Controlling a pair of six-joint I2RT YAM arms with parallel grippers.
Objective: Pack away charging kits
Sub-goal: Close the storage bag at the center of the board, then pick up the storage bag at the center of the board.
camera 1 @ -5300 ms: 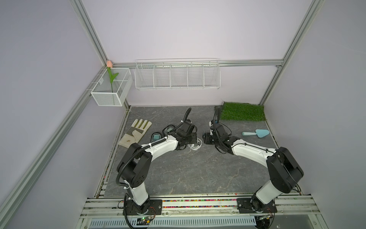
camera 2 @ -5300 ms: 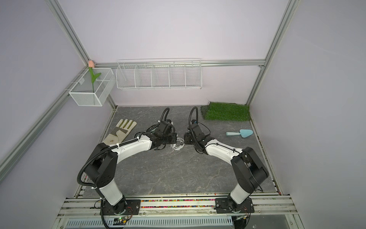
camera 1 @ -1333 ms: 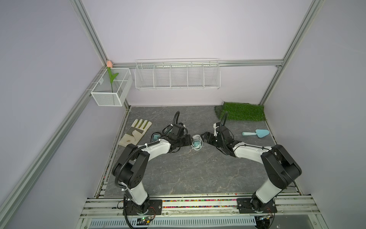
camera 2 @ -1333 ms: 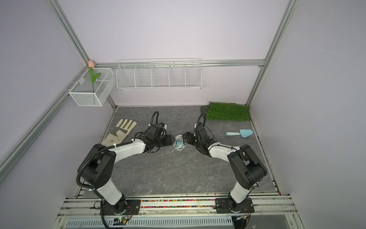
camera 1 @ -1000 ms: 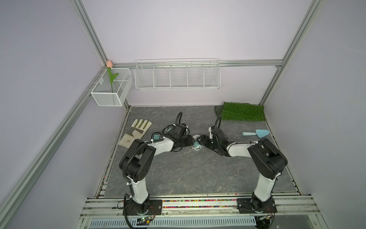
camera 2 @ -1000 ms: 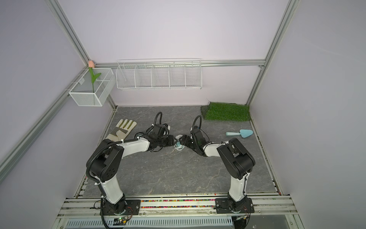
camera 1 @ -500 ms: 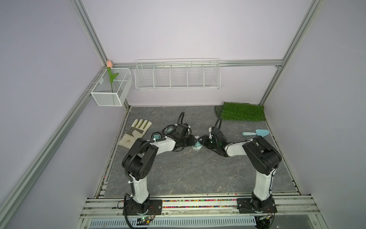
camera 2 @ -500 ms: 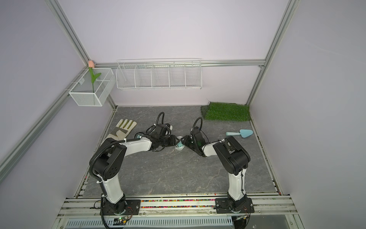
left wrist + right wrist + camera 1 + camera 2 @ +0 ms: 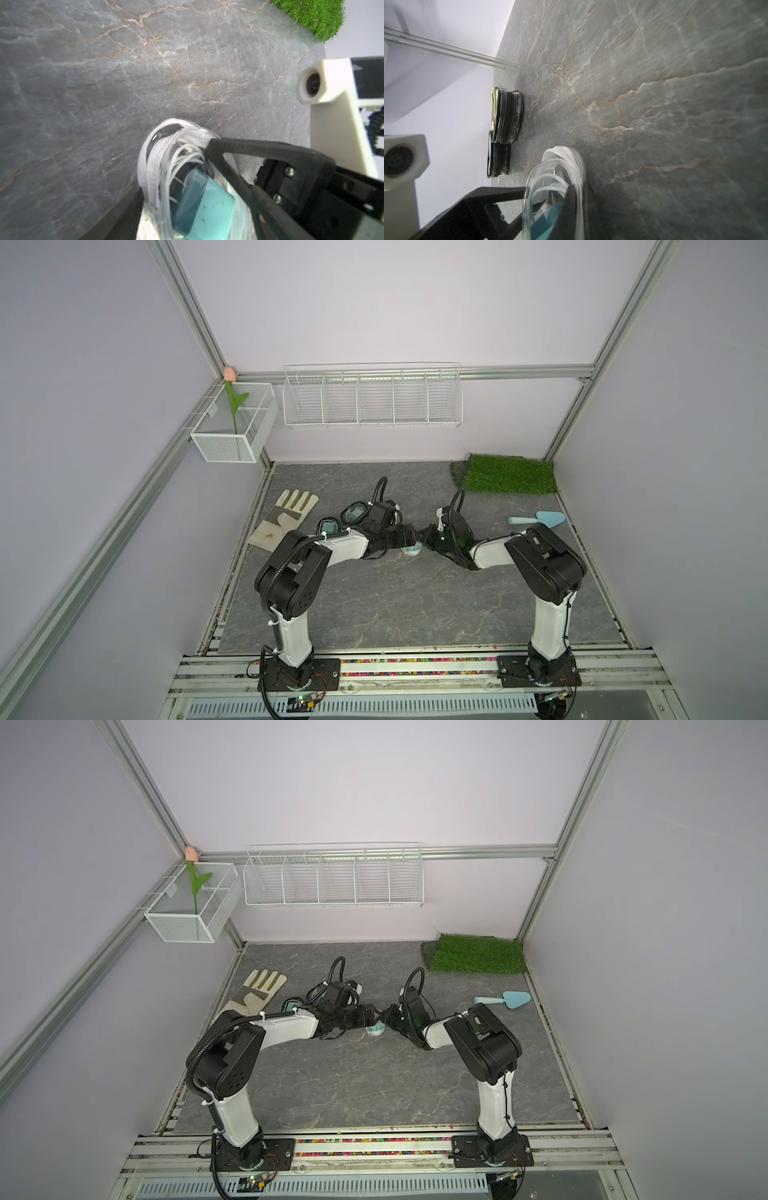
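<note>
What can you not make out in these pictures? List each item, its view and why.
Case: both top views, half under the left arm; open or zipped, too small.
Right gripper: left wrist view, tip against the cable; whether it pinches anything is blurred.
Adapter: both wrist views, cut off by the picture's edge.
Black cases: right wrist view, edge-on; contents unseen.

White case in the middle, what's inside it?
A teal plug adapter and a coiled white cable sit inside the white case. The right hand covers one side.
</note>
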